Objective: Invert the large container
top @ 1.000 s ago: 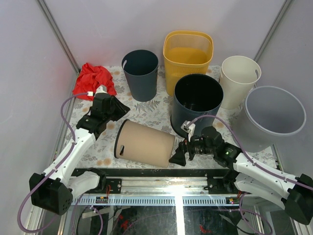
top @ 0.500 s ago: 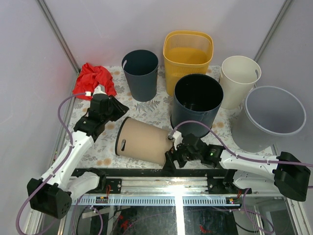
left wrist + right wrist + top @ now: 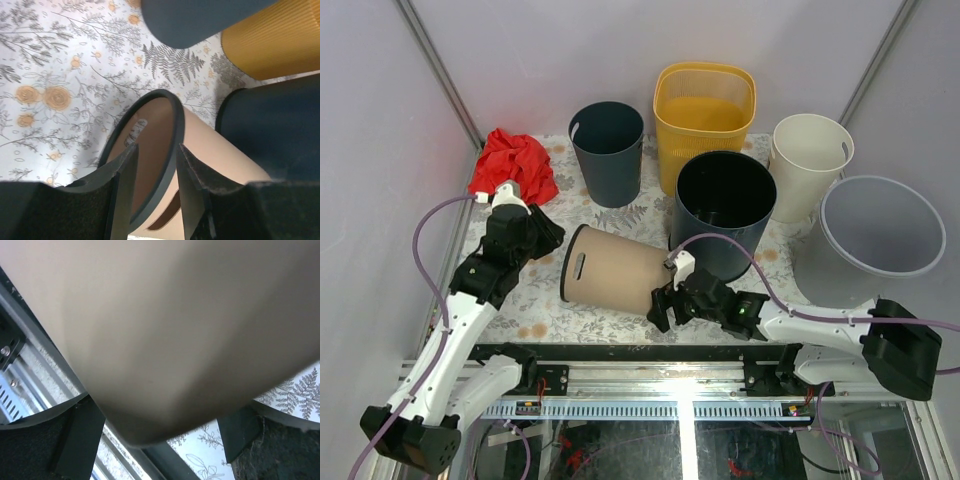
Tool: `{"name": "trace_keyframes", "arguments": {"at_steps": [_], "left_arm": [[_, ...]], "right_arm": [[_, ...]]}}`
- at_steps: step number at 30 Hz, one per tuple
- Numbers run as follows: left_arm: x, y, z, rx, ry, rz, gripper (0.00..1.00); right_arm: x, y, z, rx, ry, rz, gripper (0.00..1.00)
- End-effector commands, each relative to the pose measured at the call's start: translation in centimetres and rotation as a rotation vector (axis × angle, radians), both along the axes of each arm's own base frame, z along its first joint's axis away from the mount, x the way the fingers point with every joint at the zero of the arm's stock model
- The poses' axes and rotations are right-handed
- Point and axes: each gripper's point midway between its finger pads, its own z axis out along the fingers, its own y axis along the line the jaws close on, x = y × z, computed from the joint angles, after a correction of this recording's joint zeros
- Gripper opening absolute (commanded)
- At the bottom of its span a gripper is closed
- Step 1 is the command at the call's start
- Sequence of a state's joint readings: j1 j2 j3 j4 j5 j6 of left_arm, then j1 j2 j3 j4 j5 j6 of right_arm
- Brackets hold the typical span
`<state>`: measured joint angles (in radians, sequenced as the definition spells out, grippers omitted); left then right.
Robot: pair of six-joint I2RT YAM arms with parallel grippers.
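Floral table (image 3: 525, 305): tan bin (image 3: 615, 280) on its side, near centre, roughly halfway over.
My left gripper (image 3: 156, 150) is short of its rim part-open; right gripper (image 3: 658, 305), wide open, cups its base. Upending remains.

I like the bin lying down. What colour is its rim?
The tan bin has a dark, almost black rim; the left wrist view shows it best.

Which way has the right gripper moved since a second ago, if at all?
Yes. In the top view the right gripper has slid left, away from the black bin, and now sits at the tan container's closed end.
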<state>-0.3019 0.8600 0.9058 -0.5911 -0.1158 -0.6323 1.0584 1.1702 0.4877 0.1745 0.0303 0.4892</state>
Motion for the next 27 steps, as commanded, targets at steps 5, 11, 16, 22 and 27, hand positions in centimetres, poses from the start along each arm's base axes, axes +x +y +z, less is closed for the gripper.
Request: {"name": "trace_keyframes", "arguments": {"at_steps": [5, 11, 16, 22, 27], "left_arm": [[0.0, 1.4, -1.4, 0.132, -0.017, 0.034, 0.32], [0.5, 0.3, -0.8, 0.153, -0.048, 0.036, 0.28], [1.1, -0.7, -0.8, 0.170, -0.037, 0.037, 0.29], [1.7, -2.0, 0.5, 0.162, -0.094, 0.026, 0.30], [2.1, -2.9, 0.6, 0.181, -0.107, 0.018, 0.31]], "right_arm": [[2.4, 2.6, 2.0, 0.047, -0.066, -0.034, 0.89], [2.5, 2.4, 2.3, 0.056, -0.078, -0.043, 0.89], [3.3, 1.5, 2.7, 0.038, -0.104, -0.105, 0.89], [3.3, 0.7, 2.8, 0.039, -0.112, -0.127, 0.90], [3.1, 0.9, 2.7, 0.043, -0.101, -0.114, 0.91]]}}
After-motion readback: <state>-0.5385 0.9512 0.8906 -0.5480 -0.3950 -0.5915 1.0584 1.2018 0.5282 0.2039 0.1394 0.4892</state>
